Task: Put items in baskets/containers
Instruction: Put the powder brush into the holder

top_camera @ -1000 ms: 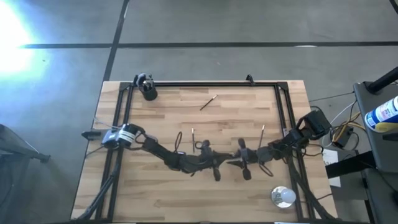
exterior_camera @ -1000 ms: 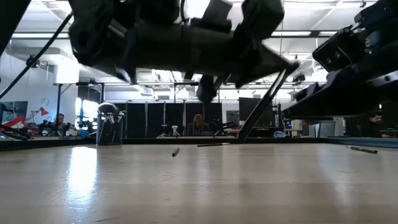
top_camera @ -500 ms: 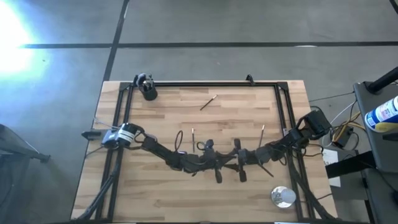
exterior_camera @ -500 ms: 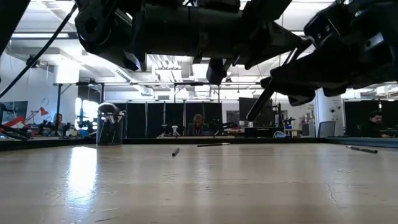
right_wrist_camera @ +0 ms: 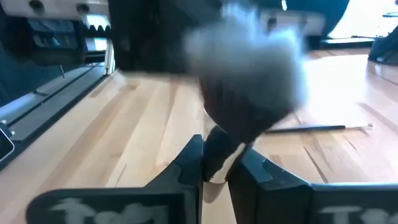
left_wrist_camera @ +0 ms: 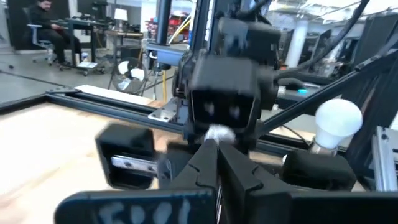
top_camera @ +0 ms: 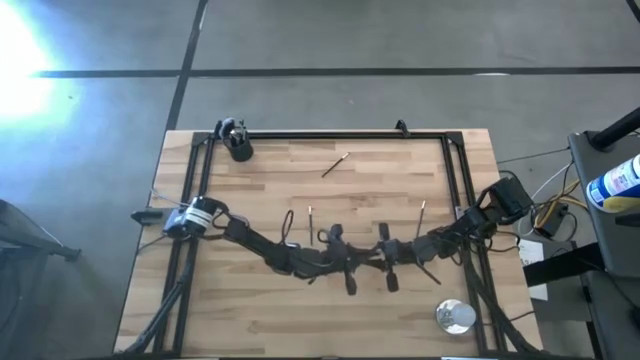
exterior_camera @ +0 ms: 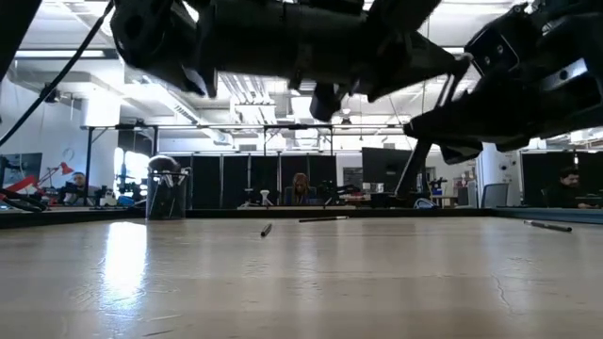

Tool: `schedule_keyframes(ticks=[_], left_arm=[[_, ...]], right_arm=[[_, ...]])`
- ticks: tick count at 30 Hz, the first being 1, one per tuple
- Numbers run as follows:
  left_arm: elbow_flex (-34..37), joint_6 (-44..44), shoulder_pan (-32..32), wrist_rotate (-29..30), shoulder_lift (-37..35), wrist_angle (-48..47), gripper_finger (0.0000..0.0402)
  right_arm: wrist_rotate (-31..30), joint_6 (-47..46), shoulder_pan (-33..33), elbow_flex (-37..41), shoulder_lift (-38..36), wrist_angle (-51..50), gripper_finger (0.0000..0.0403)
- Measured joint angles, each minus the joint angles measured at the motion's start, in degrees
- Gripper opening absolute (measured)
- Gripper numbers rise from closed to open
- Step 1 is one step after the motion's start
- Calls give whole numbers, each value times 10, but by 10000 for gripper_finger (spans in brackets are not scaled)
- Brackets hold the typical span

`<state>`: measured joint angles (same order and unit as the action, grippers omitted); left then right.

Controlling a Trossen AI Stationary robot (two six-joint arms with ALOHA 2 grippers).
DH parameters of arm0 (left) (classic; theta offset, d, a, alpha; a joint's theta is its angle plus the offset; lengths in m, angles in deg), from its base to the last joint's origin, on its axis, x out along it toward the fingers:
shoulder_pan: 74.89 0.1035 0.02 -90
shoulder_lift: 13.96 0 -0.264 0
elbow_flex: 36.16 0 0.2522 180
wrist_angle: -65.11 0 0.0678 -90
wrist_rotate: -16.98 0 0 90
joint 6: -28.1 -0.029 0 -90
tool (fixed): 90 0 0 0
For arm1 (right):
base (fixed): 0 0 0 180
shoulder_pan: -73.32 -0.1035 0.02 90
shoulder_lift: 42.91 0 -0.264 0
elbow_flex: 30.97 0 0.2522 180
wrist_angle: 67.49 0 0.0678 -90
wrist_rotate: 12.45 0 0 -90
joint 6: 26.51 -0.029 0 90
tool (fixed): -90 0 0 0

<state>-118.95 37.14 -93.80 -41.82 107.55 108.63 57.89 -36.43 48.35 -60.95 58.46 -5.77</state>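
Observation:
My left gripper (top_camera: 362,264) and my right gripper (top_camera: 377,261) meet tip to tip above the table's middle, both shut on one makeup brush with a wider fluffy head (left_wrist_camera: 217,132). Its dark handle (exterior_camera: 412,177) slants down below them, clear of the table. The small black cup (top_camera: 239,146) stands at the far left corner. Three slim brushes lie flat on the wood: one at the far middle (top_camera: 335,165), one left of centre (top_camera: 310,218), one right of centre (top_camera: 422,213). My left gripper pinches the brush just below its fluffy head (left_wrist_camera: 217,144) between its two fingers, coming level from the table's left. The head sticks out past the fingertips. My right gripper pinches the dark shaft (right_wrist_camera: 214,158) below the head (right_wrist_camera: 249,68), coming from the table's right, fingers across the brush. The handle's free end (exterior_camera: 403,190) hangs slanted, clear of the table.
A shiny silver round object (top_camera: 455,316) sits at the near right. A black frame rail (top_camera: 330,134) runs along the far edge and down both sides. The loose brushes also show in the low view, lying flat (exterior_camera: 267,229).
My right gripper has gone toward the table's left, up to my left gripper and the brush it holds. The brush's handle hangs steeper now than a second ago. My left gripper has stayed about where it was.

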Motion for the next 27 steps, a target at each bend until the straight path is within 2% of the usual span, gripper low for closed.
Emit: schedule_keyframes(ticks=[7, 10, 12, 15, 19, 27], left_arm=[[17, 15, -21, 49, -81, -144, 58], [41, 45, -31, 53, -96, -170, 80], [61, 65, -34, 53, -96, -173, 92], [93, 99, -34, 53, -88, -171, 102], [122, 106, -33, 54, -84, -136, 105], [142, 109, -34, 47, -84, -123, 106]], right_arm=[[2, -37, 1, 31, -18, -6, 39], [2, -54, 2, 36, -39, -35, 39], [4, -65, 7, 31, -62, -97, 39], [3, -80, 18, 1, -101, -242, 39], [2, -86, 24, -53, -136, -402, 39], [17, -74, 24, -107, -154, -517, 39]])
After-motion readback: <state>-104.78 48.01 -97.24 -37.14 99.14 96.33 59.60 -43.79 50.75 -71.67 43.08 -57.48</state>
